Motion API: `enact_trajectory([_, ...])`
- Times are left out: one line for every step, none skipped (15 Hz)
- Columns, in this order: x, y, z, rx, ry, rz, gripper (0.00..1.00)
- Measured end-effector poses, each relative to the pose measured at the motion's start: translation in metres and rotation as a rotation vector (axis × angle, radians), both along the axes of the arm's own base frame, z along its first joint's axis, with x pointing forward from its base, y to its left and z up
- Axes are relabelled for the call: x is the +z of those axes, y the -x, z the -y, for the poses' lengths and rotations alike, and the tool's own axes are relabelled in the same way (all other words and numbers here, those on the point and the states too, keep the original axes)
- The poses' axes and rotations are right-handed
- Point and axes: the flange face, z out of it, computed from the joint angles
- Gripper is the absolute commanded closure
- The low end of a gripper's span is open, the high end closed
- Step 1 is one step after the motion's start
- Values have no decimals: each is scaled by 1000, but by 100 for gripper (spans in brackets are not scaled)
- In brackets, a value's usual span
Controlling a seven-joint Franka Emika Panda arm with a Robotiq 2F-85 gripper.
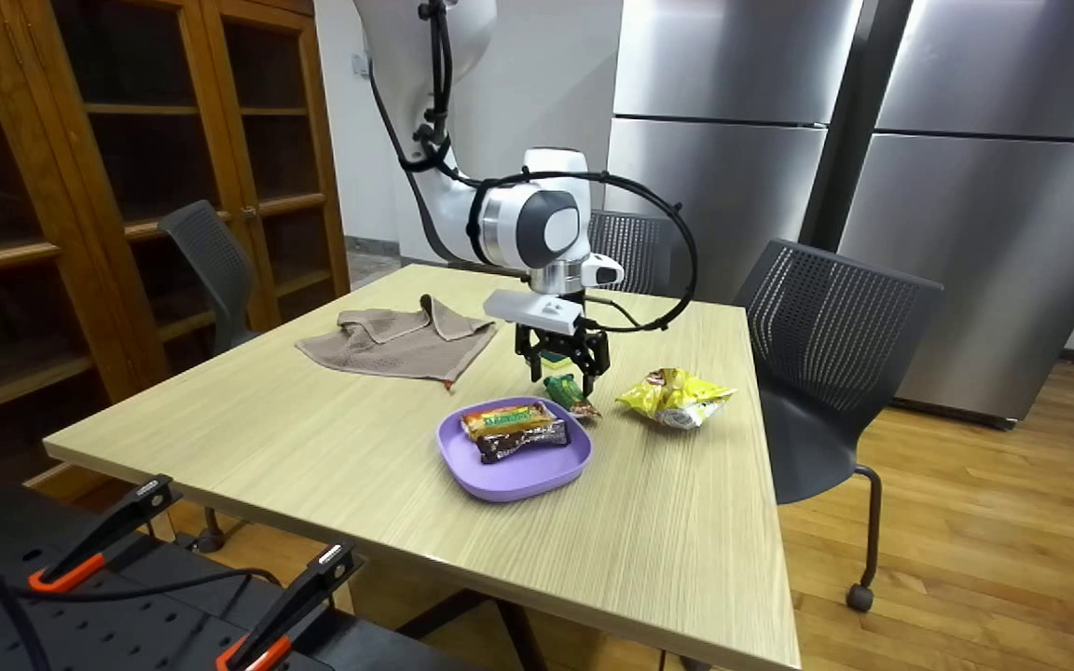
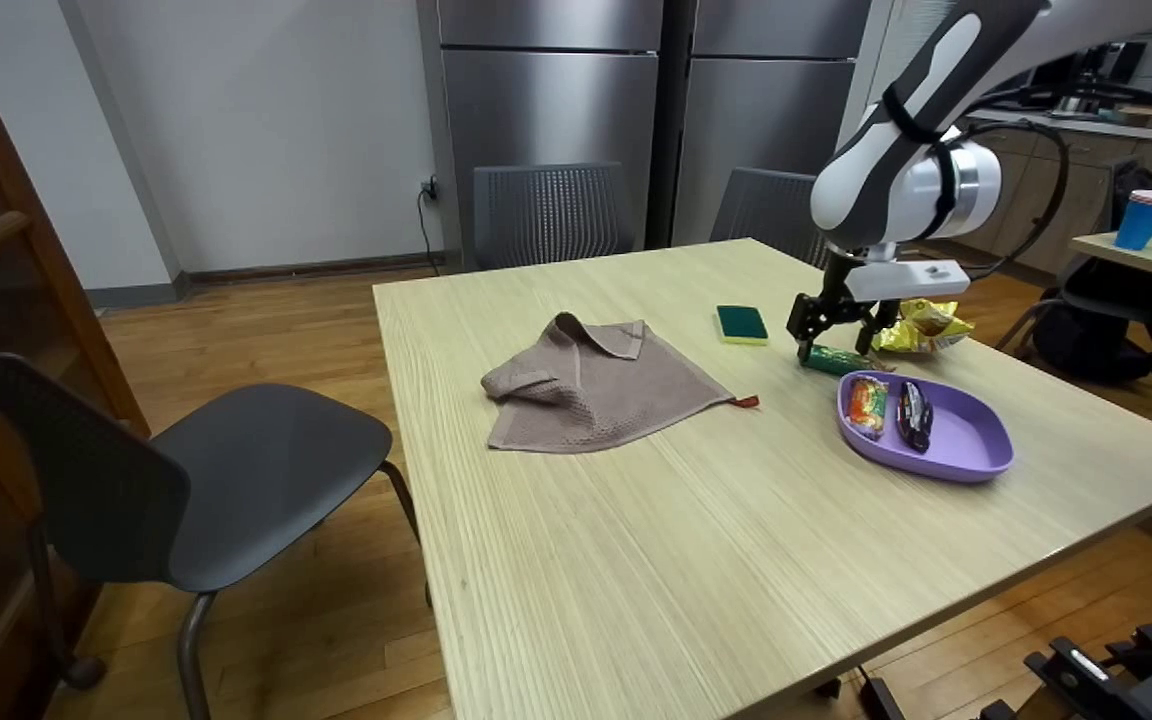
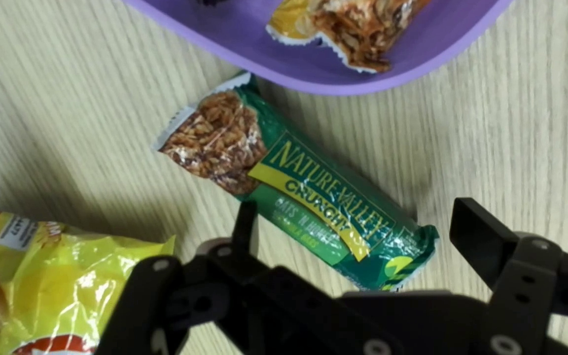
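Supervisor: What is the condition of the gripper [image 3: 355,219]?
Operator: I read it as spread, both fingers well apart, low over the wood-grain table [image 2: 636,560].
Supervisor: Specify the item between the fingers.
Operator: The green Nature Valley Crunchy granola bar [image 3: 303,192]. It lies on the table, diagonal to the fingers. In my wrist view, one fingertip overlaps its long edge; I cannot tell whether they touch. The opposite fingertip stands near the bar's green end, with a gap. The granola-printed end lies just beside the rim of the purple plate [image 1: 500,480].
Supervisor: List the surrounding items.
Operator: On the plate, two wrapped bars lie side by side: a yellow-and-orange bar [image 1: 509,419] and a dark brown bar [image 1: 523,441]. A crumpled yellow snack bag [image 1: 677,396] lies near the granola bar. In an exterior view, I locate a green-and-yellow sponge [image 2: 741,323] near the gripper and a partly folded gray-brown towel [image 2: 606,390] apart from the plate.
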Motion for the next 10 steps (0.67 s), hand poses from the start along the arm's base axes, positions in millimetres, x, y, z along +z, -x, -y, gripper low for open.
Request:
enact_trajectory([-1, -1, 0, 5, 1, 1, 0])
enact_trajectory([-1, -3, 0, 8, 2, 2, 0])
enact_trajectory([-2, -4, 0, 12, 3, 3, 0])
enact_trajectory([-3, -5, 0, 16, 4, 5, 0])
enact_trajectory([-3, -6, 1, 20, 5, 6, 0])
enact_trajectory([-4, -8, 1, 24, 6, 7, 0])
enact_trajectory([-5, -9, 0, 27, 6, 8, 0])
enact_trajectory([-6, -10, 0, 31, 6, 9, 0])
enact_trajectory([-7, -11, 0, 35, 6, 9, 0])
enact_trajectory([-8, -12, -1, 38, 6, 9, 0])
